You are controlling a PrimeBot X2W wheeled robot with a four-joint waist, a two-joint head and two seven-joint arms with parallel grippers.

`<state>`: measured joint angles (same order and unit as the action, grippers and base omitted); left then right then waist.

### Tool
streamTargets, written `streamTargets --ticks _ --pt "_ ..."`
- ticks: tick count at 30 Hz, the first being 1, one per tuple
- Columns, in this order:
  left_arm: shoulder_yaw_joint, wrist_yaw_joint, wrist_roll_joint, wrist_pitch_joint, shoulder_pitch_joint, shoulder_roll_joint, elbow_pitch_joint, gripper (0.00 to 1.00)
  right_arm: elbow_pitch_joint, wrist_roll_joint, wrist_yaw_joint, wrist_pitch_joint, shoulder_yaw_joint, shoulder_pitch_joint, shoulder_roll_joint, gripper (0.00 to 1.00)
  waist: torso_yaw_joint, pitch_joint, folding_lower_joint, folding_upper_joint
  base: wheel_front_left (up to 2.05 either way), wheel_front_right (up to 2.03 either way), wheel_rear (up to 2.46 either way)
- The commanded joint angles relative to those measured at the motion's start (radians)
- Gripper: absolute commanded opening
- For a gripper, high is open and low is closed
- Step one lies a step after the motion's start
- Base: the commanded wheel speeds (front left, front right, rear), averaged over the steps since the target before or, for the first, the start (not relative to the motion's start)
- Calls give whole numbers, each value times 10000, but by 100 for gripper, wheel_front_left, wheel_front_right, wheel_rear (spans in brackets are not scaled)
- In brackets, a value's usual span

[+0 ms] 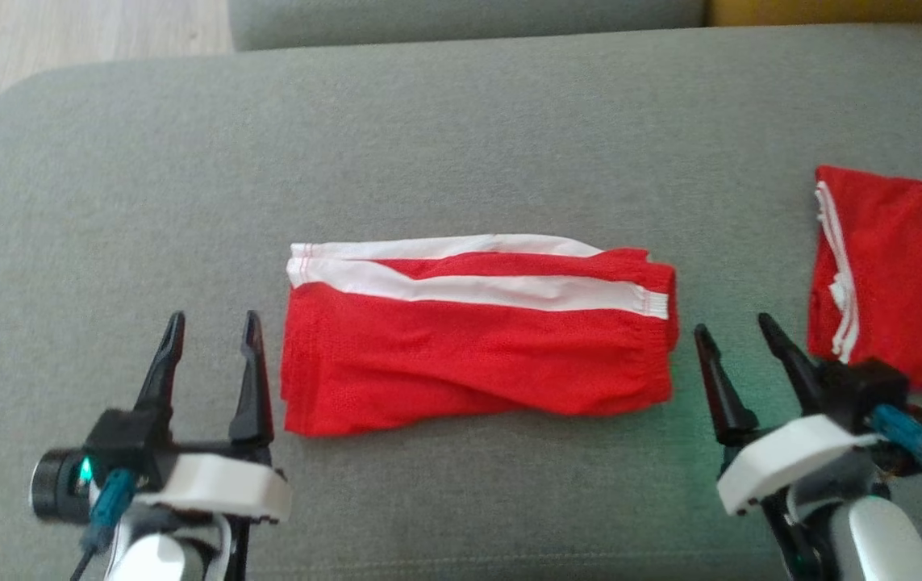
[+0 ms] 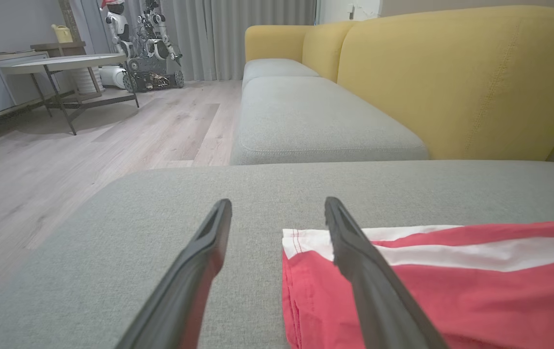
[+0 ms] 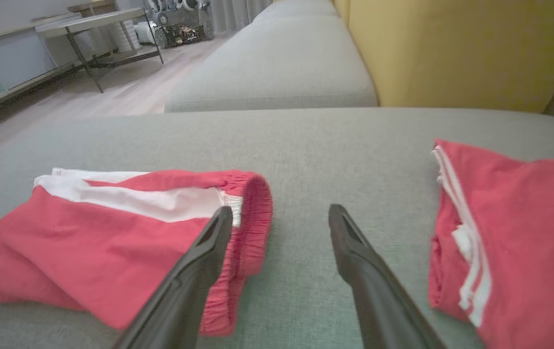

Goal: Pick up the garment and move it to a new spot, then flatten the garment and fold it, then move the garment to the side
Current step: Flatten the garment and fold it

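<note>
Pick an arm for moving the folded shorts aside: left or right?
Probably right. The right claw stands open just off the waistband end of the folded shorts, and a second red garment lies on that side. The left claw is open too, by the hem end.

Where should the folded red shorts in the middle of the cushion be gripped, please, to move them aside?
At the two short ends, probably: left claw on the hem end, right claw on the elastic waistband end, each from its own side. The shorts lie flat and long between the open claws.
</note>
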<state>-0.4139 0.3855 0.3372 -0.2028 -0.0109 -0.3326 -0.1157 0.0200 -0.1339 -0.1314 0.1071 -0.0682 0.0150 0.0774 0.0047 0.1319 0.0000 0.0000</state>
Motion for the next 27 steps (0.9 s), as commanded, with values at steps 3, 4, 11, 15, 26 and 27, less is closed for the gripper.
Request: streamTargets --ticks 3,4,11,15,26,27 --pt "240 -101 -33 -71 846 26 -225 100 281 -140 7 37 -461 -833 219 100 403 392 0 0 0 0 0" --pt "227 -134 -39 -94 942 44 -171 100 501 -190 7 -1 -530 -964 234 100 493 497 0 0 0 0 0" --pt "177 -363 -99 -301 1616 183 215 100 2442 -414 7 -174 -425 -1937 308 100 968 1014 0 0 0 0 0" --pt "152 -439 -105 -401 1776 281 417 100 3806 -856 7 42 -734 -2581 312 100 1080 1139 0 0 0 0 0" --pt "154 -515 -158 -515 1951 388 631 100 4828 -2125 7 225 -1528 -3083 571 0 926 1216 0 0 0 0 0" --pt "160 -525 -154 -520 1949 386 640 100 4803 -2187 7 211 -1582 -3057 615 0 886 1194 0 0 0 0 0"
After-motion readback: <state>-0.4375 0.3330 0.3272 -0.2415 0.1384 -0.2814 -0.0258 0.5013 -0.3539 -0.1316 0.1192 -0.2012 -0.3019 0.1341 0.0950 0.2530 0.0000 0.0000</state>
